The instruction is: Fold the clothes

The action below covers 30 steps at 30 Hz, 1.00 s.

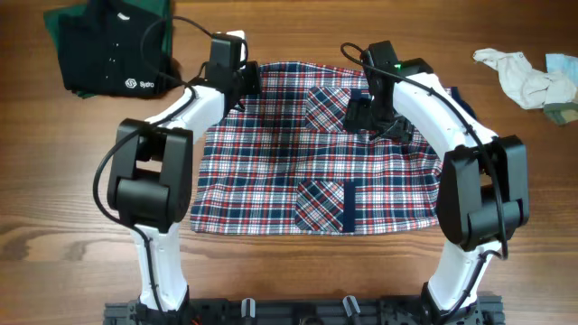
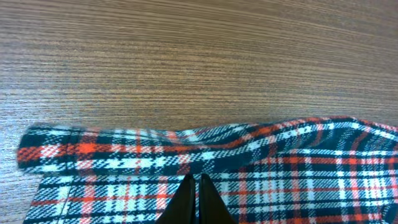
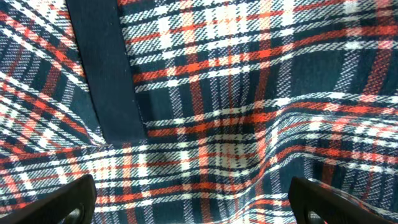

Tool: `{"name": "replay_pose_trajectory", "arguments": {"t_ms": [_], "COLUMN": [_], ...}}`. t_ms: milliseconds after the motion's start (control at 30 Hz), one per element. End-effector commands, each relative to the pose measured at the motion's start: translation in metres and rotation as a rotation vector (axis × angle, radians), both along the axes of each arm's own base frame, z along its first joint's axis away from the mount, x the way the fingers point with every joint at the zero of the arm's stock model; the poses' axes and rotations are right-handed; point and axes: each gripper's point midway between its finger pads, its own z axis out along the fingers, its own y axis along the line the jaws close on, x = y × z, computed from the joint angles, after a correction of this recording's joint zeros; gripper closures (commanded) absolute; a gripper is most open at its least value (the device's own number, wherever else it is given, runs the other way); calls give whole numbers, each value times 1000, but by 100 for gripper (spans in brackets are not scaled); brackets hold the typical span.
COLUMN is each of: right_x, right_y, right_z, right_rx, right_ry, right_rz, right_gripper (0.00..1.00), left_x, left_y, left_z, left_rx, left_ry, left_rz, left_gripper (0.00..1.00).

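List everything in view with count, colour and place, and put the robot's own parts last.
plaid shirt: one, red, white and navy, spread out at the table's middle, between the arms
patch pockets: two, same plaid, on the shirt, one toward its far edge, one toward its near edge beside a navy strip
black garment: one, black with a small white logo, far left corner
small cloth: one, off-white and pale green, crumpled, far right
table: one, brown wood grain, under everything
left tool: one, black, shut, at the shirt's far left edge
right tool: one, black, open, above the shirt's far right part
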Motion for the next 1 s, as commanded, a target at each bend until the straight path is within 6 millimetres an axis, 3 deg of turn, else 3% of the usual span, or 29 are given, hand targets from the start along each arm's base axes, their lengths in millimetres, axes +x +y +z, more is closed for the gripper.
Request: {"name": "replay_pose_trajectory", "arguments": {"t_ms": [0, 200, 400, 500, 600, 733, 800, 867, 967], "right_x": [0, -1, -1, -1, -1, 1, 2, 5, 15], "right_y": [1, 1, 1, 1, 1, -2, -1, -3, -11], "right_z": [7, 6, 7, 7, 7, 7, 7, 7, 9], "right_rx": [12, 11, 11, 11, 11, -3, -2, -12, -60], "right_ry": [-13, -11, -9, -9, -10, -20, -23, -36, -84], "right_rz": [10, 10, 9, 9, 9, 4, 3, -19, -30], "right_gripper": [0, 0, 0, 0, 0, 0, 0, 0, 0], "left_x": [7, 23, 27, 30, 33, 45, 47, 47, 53], "left_y": [4, 0, 2, 16, 42, 94, 110, 117, 115], "left_z": [-6, -5, -34, -46, -54, -44, -43, -36, 8], "left_rx": [28, 8, 20, 63, 103, 170, 192, 192, 175], "left_ry": [-10, -90, -82, -82, -77, -127, -127, -127, -197], "left_rz": [2, 3, 13, 60, 126, 259, 270, 283, 288], "left_gripper": [96, 96, 94, 93, 93, 85, 81, 72, 60]}}
